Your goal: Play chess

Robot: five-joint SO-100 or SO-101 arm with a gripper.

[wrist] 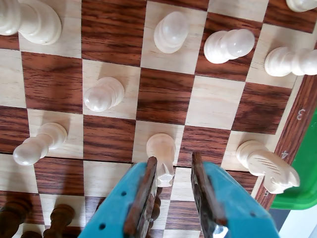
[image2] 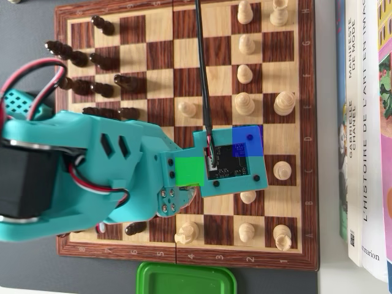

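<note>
Wrist view: pale wooden chess piece (wrist: 162, 161) between open hand (wrist: 173, 171) fingers.

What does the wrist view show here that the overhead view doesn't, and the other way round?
Only the wrist view shows the gripper itself: its jaws stand apart around a light piece, with a light knight to its right. Only the overhead view shows the whole chessboard, the teal arm whose camera mount hides the gripper, the row of dark pieces on the left, and books at the right edge. Both share the board's squares, light pawns and the green container.
</note>
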